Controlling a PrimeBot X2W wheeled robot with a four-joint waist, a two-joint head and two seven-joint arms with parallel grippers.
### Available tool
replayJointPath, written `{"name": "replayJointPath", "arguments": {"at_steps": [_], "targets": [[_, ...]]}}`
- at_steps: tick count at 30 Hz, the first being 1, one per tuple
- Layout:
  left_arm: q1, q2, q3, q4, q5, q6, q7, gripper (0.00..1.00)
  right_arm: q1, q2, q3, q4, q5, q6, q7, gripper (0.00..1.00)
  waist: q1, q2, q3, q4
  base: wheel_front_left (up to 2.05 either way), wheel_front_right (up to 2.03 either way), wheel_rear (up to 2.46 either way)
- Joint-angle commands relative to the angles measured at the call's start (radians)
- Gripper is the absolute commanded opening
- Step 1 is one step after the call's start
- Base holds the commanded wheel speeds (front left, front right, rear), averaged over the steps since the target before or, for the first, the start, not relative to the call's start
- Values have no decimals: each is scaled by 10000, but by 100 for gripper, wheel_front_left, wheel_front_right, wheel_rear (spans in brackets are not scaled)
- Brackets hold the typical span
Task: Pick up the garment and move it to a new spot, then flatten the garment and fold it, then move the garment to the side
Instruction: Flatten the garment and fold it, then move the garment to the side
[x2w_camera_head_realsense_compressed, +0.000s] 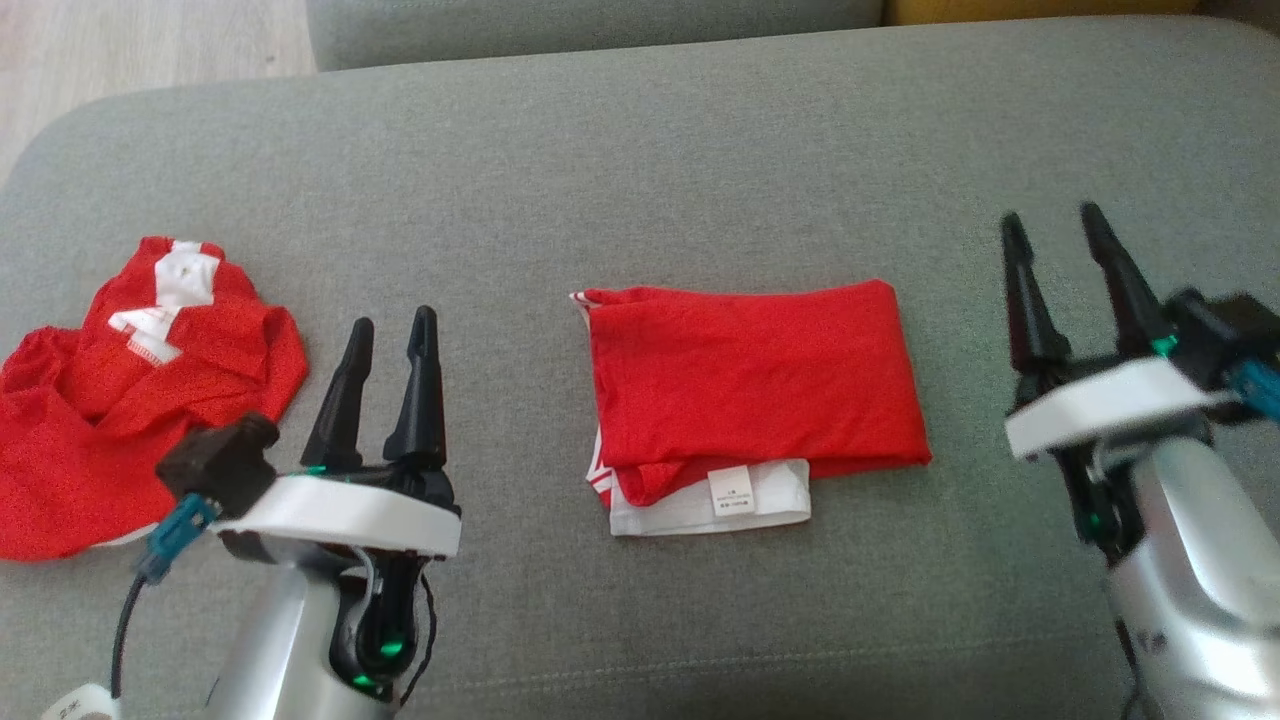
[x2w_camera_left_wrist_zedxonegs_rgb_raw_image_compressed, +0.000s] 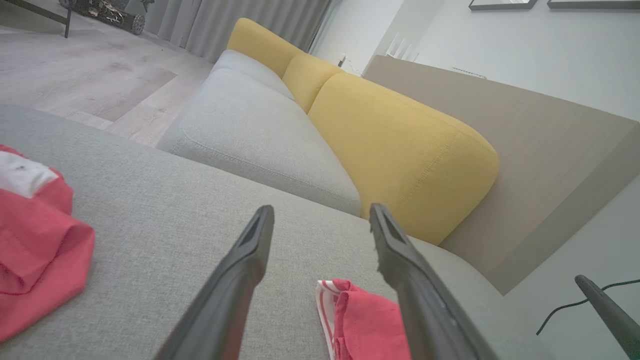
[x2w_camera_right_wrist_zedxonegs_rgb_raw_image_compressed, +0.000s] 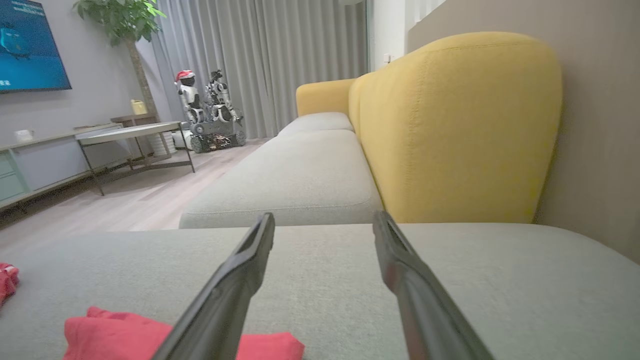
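Note:
A red garment (x2w_camera_head_realsense_compressed: 755, 385) with white trim lies folded into a neat rectangle at the middle of the grey sofa cushion (x2w_camera_head_realsense_compressed: 640, 150). Its corner shows in the left wrist view (x2w_camera_left_wrist_zedxonegs_rgb_raw_image_compressed: 367, 322) and its far edge in the right wrist view (x2w_camera_right_wrist_zedxonegs_rgb_raw_image_compressed: 115, 332). My left gripper (x2w_camera_head_realsense_compressed: 392, 332) hovers open to the garment's left, nothing between its fingers (x2w_camera_left_wrist_zedxonegs_rgb_raw_image_compressed: 250, 260). My right gripper (x2w_camera_head_realsense_compressed: 1055, 228) is open to the garment's right, also empty, its fingers (x2w_camera_right_wrist_zedxonegs_rgb_raw_image_compressed: 245, 265) pointing over bare cushion.
A second red and white garment (x2w_camera_head_realsense_compressed: 130, 390) lies crumpled at the cushion's left end, close to my left arm. Another grey seat cushion lines most of the far side, with yellow back cushions at the far right. Wooden floor (x2w_camera_head_realsense_compressed: 120, 60) lies beyond the cushion's far left corner.

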Motion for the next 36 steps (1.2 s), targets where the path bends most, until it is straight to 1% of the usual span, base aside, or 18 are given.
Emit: {"name": "replayJointPath", "arguments": {"at_steps": [1,2,5,8,11,18,27,36], "targets": [[-180,72,330,-473,142,80,-122,100,356,135,-305,-819,-510,65,-117,100,0,0,-19,-23,0,0,0],[-180,72,330,-473,142,80,-122,100,356,135,-305,-819,-510,65,-117,100,0,0,-19,-23,0,0,0],[-14,72,426,-605,397,131,-122,100,1018,378,-697,-1536,-1243,65,-117,100,0,0,-41,-52,0,0,0],[157,72,476,-766,857,20,-122,100,1553,749,-1000,-1970,-1544,65,-117,100,0,0,-79,-75,0,0,0],[359,72,618,-836,977,-7,-122,100,1957,879,-1079,-2240,-2020,65,-118,100,0,0,-136,-90,0,0,0],[598,72,753,-892,1189,-32,-122,100,2325,1208,-1256,-2401,-2162,65,-118,100,0,0,-229,-108,0,0,0],[605,72,723,-873,1189,-19,-122,100,2349,1282,-1309,-2287,-2167,65,-118,100,0,0,-199,-29,0,0,0],[401,72,573,-830,1178,-56,-122,100,1829,1462,-1049,-1099,-1836,65,145,100,0,0,315,180,0,0,0]]}}
